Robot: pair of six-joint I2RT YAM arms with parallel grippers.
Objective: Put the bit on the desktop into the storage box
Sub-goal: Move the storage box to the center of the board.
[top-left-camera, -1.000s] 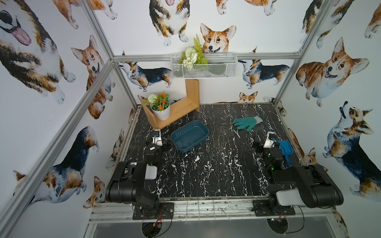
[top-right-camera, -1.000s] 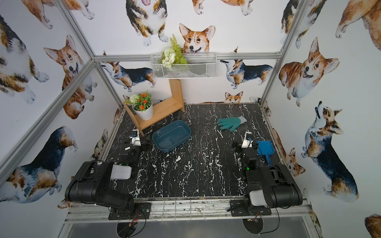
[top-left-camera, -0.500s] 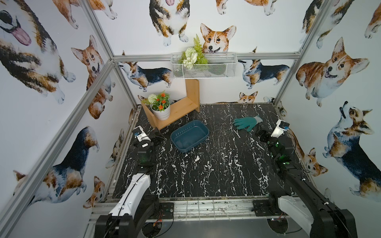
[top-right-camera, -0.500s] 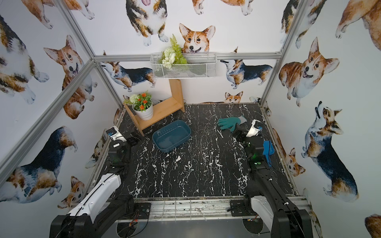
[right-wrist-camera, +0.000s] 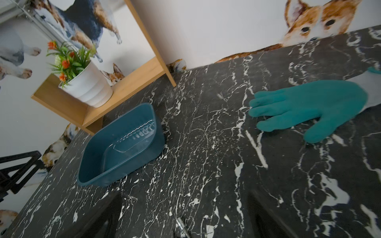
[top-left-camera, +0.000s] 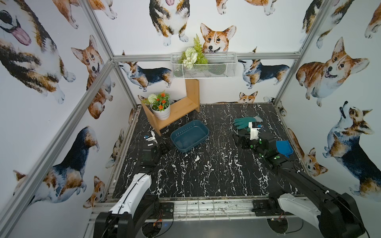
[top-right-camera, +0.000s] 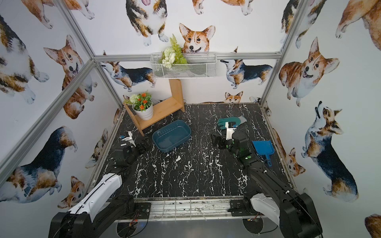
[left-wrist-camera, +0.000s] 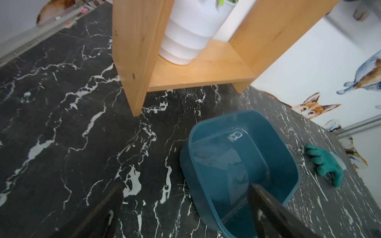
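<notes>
A booth papered with cartoon corgis encloses a black marble-patterned surface point(top-left-camera: 206, 185) veined in white.

In both top views, the teal storage box point(top-left-camera: 189, 136) sits left of centre, in front of a wooden shelf point(top-left-camera: 179, 109) that carries a white flower pot point(top-left-camera: 161, 112). I see nothing inside the box. Several small metal bits point(top-left-camera: 206, 166) lie scattered on the bare surface on my side of the box, apart from it. A green glove point(top-left-camera: 245, 121) lies toward the far right, and a blue dustpan point(top-left-camera: 284, 147) sits by the right wall. My left hand point(top-left-camera: 165, 147) is just beside the box's left end. My right hand point(top-left-camera: 240, 140) is near the glove. Both are spread wide and carry nothing.

In the left wrist view, the box point(left-wrist-camera: 216, 177) looks empty. One dark finger point(left-wrist-camera: 268, 206) crosses in front of it, and there is nothing between the two fingers.

In the right wrist view, the box point(right-wrist-camera: 121, 144) and the glove point(right-wrist-camera: 309, 109) lie ahead. A single silver bit point(right-wrist-camera: 181, 223), partly cut off by the frame, shows on the surface between my two blurred fingers.

I judge this to be the very start, with no bit collected yet. The next move calls for lowering the right hand over that bit with a finger on each side of its thin shaft. The hand must close almost fully, because the bit is so slender, before carrying it across to the box.
</notes>
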